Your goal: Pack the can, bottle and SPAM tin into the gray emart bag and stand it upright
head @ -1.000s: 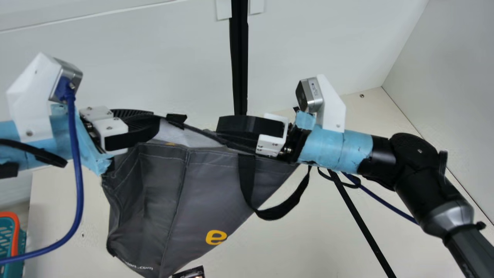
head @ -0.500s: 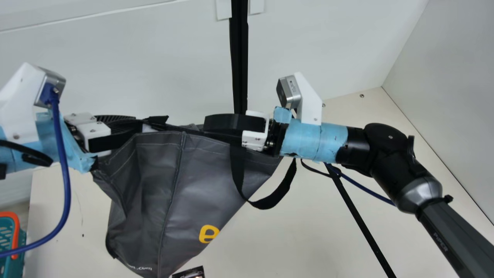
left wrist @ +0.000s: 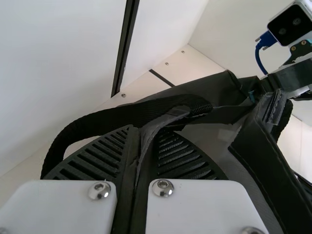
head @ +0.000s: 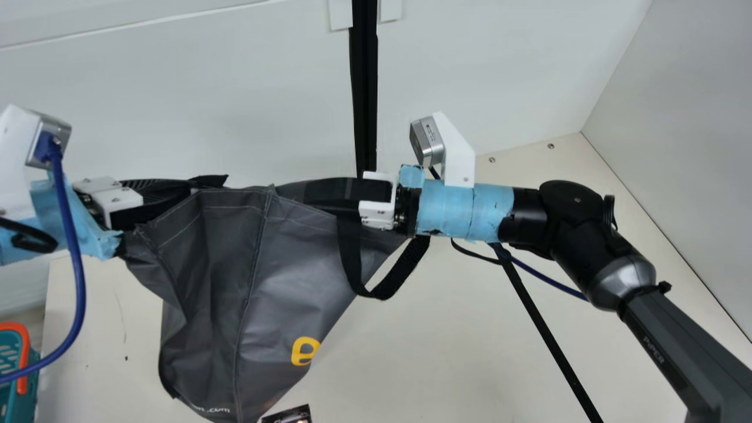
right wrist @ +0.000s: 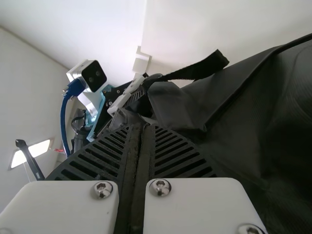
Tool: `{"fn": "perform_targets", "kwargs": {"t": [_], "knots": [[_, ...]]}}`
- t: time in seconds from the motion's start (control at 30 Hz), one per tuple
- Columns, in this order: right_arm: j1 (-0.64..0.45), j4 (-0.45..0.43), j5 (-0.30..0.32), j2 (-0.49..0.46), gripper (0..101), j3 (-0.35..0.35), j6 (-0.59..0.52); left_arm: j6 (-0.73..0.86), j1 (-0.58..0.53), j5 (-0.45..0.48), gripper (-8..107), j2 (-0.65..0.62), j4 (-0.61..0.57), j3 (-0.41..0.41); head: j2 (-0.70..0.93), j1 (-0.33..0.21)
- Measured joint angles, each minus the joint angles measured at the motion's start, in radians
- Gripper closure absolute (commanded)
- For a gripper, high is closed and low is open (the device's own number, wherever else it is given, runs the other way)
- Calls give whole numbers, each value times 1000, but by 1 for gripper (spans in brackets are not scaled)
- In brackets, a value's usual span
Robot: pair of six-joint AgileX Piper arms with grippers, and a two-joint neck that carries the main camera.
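Note:
In the main view my left gripper (head: pixel 167 197) is shut on the left part of the rim of the gray emart bag (head: pixel 282 276), and my right gripper (head: pixel 311 194) is shut on the rim farther right. The bag hangs between them, its lower end narrowing toward the view's bottom edge, a black handle loop below the right fingers. In the left wrist view the left gripper (left wrist: pixel 137 146) pinches the gray fabric edge. The right wrist view has the right gripper (right wrist: pixel 141 141) closed at the dark bag (right wrist: pixel 273 122). The bag's inside is hidden.
A teal basket with an orange rim (head: pixel 23 352) stands at the lower left. A small dark packaged object (head: pixel 288 415) is cut off by the bottom edge. White walls rise behind the table (head: pixel 458 352), and a black strip crosses the tabletop at right.
Both grippers have moved left with the bag's rim between them, the left one also slightly down. The light-coloured patch of the bag's opening between them has gone out of sight, and the handle loop has risen.

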Motion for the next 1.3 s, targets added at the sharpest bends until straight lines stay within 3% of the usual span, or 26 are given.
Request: {"fn": "perform_targets", "kwargs": {"t": [0.63, 1.3], "knots": [[-7, -13, 9, -18, 101, 2, 13, -15, 17, 4, 107, 10, -27, -57, 0, 0], [-4, -14, 9, -27, 101, 11, 13, -15, 17, 4, 104, 12, -32, -64, 0, 0]]}}
